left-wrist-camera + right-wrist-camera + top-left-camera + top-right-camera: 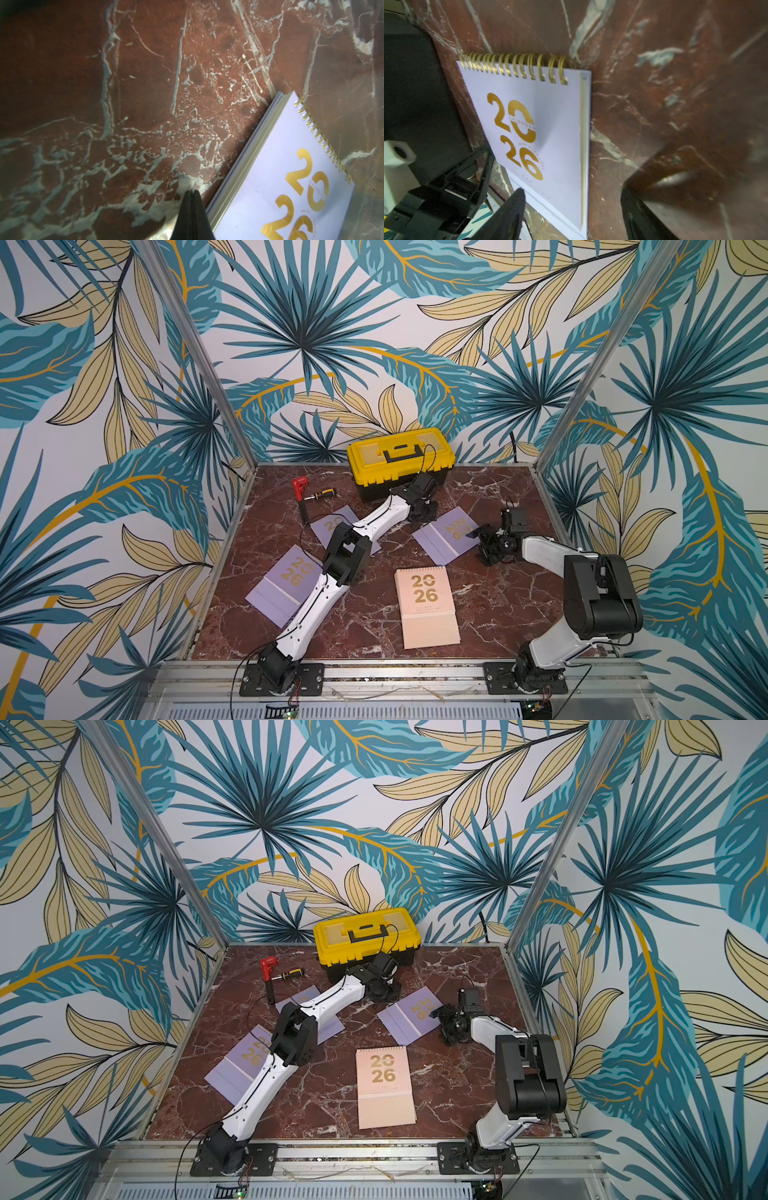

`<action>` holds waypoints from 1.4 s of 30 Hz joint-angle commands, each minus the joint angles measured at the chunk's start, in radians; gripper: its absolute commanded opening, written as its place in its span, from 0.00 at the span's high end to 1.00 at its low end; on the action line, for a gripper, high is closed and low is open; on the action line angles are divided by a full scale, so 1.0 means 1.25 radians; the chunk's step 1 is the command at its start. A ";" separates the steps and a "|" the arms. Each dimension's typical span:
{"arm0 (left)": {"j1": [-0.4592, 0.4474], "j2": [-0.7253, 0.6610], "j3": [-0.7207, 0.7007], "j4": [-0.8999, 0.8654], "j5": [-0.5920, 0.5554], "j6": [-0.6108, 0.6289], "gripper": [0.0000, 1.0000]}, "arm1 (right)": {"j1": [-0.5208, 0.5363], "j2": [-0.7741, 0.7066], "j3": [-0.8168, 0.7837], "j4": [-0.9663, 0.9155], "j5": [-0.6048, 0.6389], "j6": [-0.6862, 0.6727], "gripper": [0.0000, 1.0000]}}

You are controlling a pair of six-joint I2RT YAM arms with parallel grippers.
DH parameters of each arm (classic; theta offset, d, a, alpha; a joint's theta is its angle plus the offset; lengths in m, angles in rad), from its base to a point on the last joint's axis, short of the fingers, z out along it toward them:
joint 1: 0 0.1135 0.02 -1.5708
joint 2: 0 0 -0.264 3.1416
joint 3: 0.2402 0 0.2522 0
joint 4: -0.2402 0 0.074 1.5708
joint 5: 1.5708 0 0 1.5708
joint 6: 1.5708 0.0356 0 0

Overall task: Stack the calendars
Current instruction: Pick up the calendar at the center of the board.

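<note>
Item: lavender calendar [446, 536] — lying flat on table [498, 614], right of centre, long axis slanting away from right tool [478, 546], spiral end farthest.
Right tool: jaws gaping, holding nothing, hovering at calendar's near corner; judged nearer arm for pickup.
Left tool [192, 200]: fingers pressed together, empty, sitting just beside same calendar's long edge.
Peach calendar [427, 605]: lying well apart, front centre — nothing stacked yet.
</note>
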 commanded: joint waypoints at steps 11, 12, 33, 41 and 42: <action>0.005 0.043 0.009 -0.009 0.072 -0.020 1.00 | 0.017 0.200 -0.147 0.536 -0.159 0.214 0.25; 0.005 0.044 0.008 -0.009 0.075 -0.021 1.00 | 0.018 0.218 -0.159 0.624 -0.174 0.243 0.25; 0.008 0.031 -0.006 -0.008 0.101 -0.036 1.00 | 0.053 0.265 -0.170 0.999 -0.241 0.317 0.33; 0.008 0.009 -0.019 -0.009 0.097 -0.034 1.00 | 0.053 0.163 -0.165 0.707 -0.151 0.138 0.43; 0.008 0.005 -0.020 -0.009 0.099 -0.034 1.00 | 0.054 0.151 -0.160 0.685 -0.140 0.125 0.47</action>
